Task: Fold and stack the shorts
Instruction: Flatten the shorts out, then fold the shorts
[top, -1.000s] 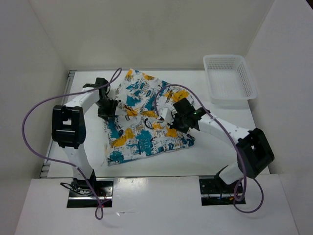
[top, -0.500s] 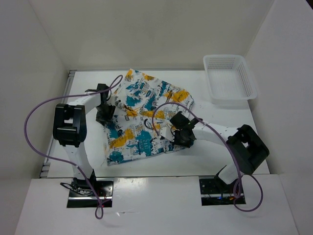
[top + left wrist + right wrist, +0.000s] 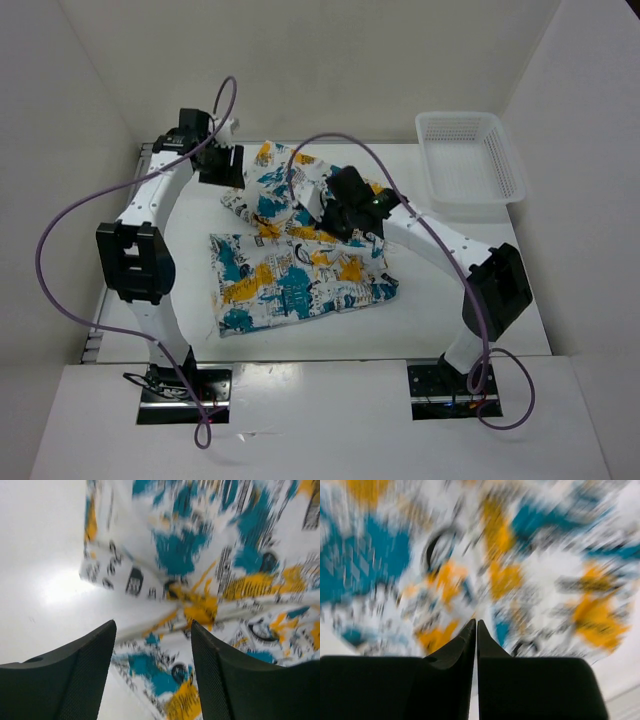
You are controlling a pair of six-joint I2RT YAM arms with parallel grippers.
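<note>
One pair of printed shorts (image 3: pixel 300 285) lies loosely spread in the middle of the table. Its second leg (image 3: pixel 280 190) lies bunched behind the first, joined to it. My left gripper (image 3: pixel 222 165) hovers at the far left, beside the bunched leg. In the left wrist view it is open and empty (image 3: pixel 152 625), with the shorts (image 3: pixel 200 555) below and beyond it. My right gripper (image 3: pixel 335 212) is over the right part of the bunched leg. In the right wrist view its fingers are pressed together (image 3: pixel 476 622) above blurred printed cloth (image 3: pixel 495 555).
A white lattice basket (image 3: pixel 470 165) stands at the far right corner. White walls enclose the table on three sides. Purple cables arc above both arms.
My left gripper has lifted away from the shorts' left edge toward the back. My right gripper has swung from the shorts' near right side to the back. The cloth has shifted.
</note>
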